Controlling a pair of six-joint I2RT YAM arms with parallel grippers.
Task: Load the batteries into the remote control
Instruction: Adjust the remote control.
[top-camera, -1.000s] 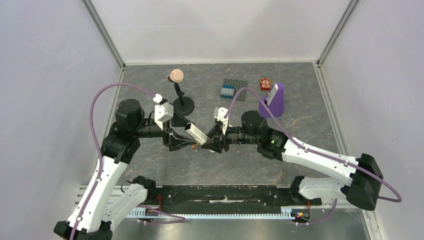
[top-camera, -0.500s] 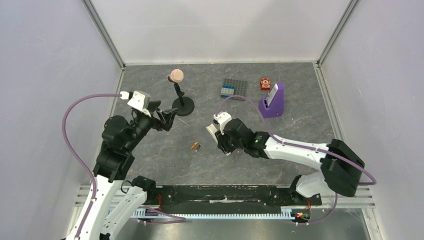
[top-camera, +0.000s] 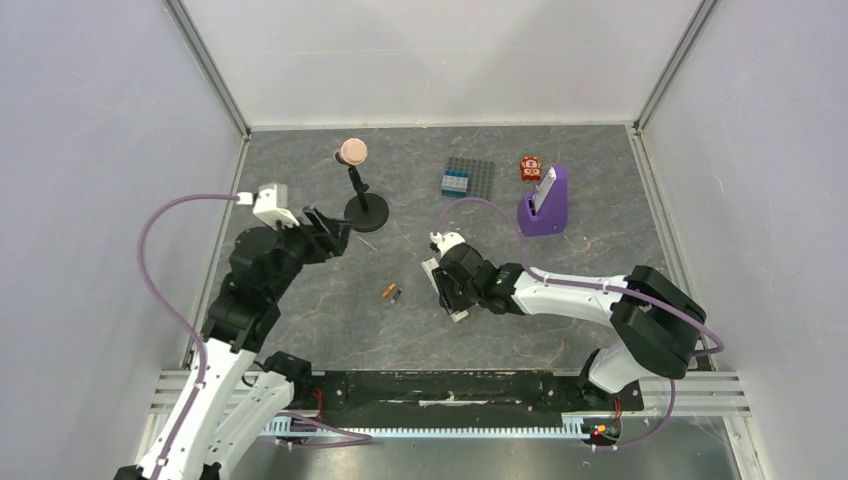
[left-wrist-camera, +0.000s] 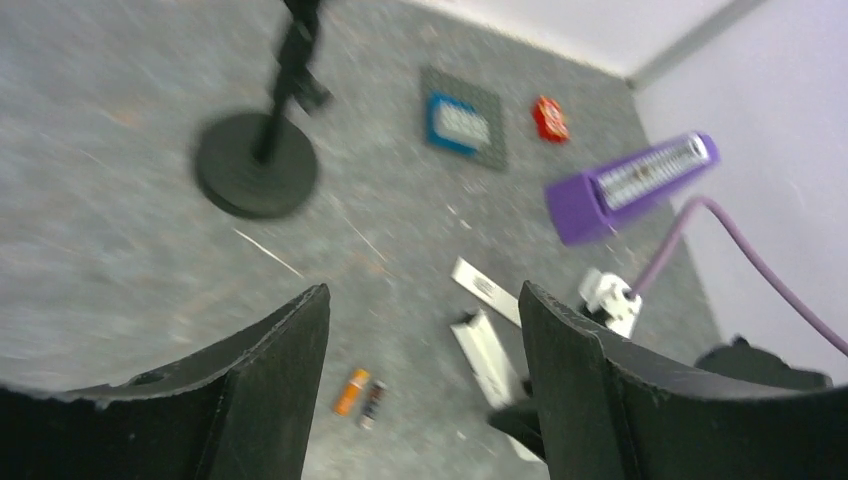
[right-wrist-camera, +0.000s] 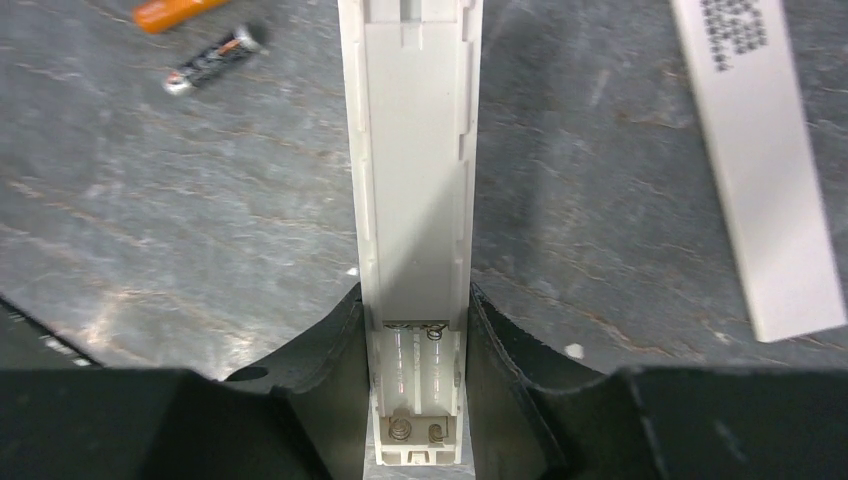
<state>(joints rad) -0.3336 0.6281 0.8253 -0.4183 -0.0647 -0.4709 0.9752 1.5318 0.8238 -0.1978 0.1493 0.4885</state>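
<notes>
The remote control (right-wrist-camera: 415, 150) is a slim white bar, back up, and its open battery recess shows bare springs. My right gripper (right-wrist-camera: 413, 295) is shut on it near that end, low over the table. In the top view the right gripper (top-camera: 448, 288) and the remote (top-camera: 459, 313) sit at mid-table. The orange battery (right-wrist-camera: 175, 10) and the dark grey battery (right-wrist-camera: 210, 62) lie side by side on the table left of the remote, and show in the top view (top-camera: 390, 292). My left gripper (top-camera: 328, 232) is open and empty, raised to their far left; its view (left-wrist-camera: 422, 295) shows the batteries (left-wrist-camera: 360, 397) and remote (left-wrist-camera: 490, 355).
A loose white cover strip (right-wrist-camera: 760, 170) lies beside the remote. A black stand with a pink ball (top-camera: 362, 208) is close to my left gripper. A purple wedge stand (top-camera: 545, 205), a grey studded plate (top-camera: 468, 178) and a small red item (top-camera: 530, 167) sit at the back.
My left gripper pulled back from the remote to the far left, open. My right gripper kept the remote and brought it down toward the table.
</notes>
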